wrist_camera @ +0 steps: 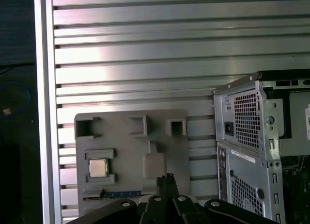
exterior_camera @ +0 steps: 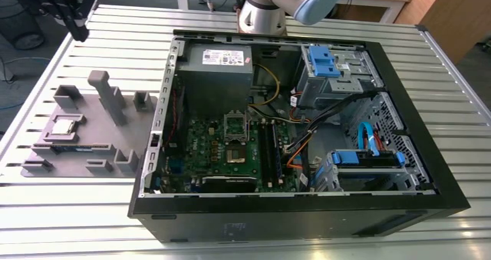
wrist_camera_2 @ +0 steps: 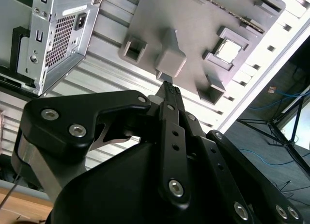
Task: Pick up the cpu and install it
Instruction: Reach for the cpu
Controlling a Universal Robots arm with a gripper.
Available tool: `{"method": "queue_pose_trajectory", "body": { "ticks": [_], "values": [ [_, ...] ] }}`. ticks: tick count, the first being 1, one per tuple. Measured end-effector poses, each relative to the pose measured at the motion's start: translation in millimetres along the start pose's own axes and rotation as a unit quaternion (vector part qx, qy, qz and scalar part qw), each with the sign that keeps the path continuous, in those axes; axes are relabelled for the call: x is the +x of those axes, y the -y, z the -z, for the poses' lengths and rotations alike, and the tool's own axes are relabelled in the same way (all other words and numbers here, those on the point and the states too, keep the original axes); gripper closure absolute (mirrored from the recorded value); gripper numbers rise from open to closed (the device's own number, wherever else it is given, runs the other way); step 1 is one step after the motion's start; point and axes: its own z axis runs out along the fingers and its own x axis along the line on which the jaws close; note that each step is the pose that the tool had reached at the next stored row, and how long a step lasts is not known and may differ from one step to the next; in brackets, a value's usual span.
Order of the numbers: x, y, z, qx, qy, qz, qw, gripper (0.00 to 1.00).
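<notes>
The cpu [exterior_camera: 65,127] [wrist_camera_2: 228,50] [wrist_camera: 98,168], a small square chip with a silvery top, lies in a square holder on the grey fixture plate [exterior_camera: 96,153] [wrist_camera: 131,136] at the exterior view's left, beside the open computer case [exterior_camera: 299,214]. My gripper [exterior_camera: 77,33] [wrist_camera_2: 168,86] [wrist_camera: 167,178] hangs high above the table at the far left, well clear of the plate. Its fingers are shut together with nothing between them. Inside the case, the green motherboard [exterior_camera: 203,156] carries a metal socket frame [exterior_camera: 236,127].
A long thin memory stick [exterior_camera: 69,149] [wrist_camera: 116,194] lies along the fixture plate's near edge, and grey posts [exterior_camera: 107,96] stand up from the plate. A grey power-supply box [exterior_camera: 218,70], blue drive brackets [exterior_camera: 322,61] and cables fill the case. The slatted metal table [exterior_camera: 115,30] surrounds everything.
</notes>
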Motion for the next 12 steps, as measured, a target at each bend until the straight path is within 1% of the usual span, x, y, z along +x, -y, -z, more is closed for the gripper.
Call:
{"method": "queue_pose_trajectory", "body": {
  "ticks": [12],
  "values": [
    [6.3,0.5,0.2,0.0,0.0,0.0,1.0,0.89]
  ]
}}
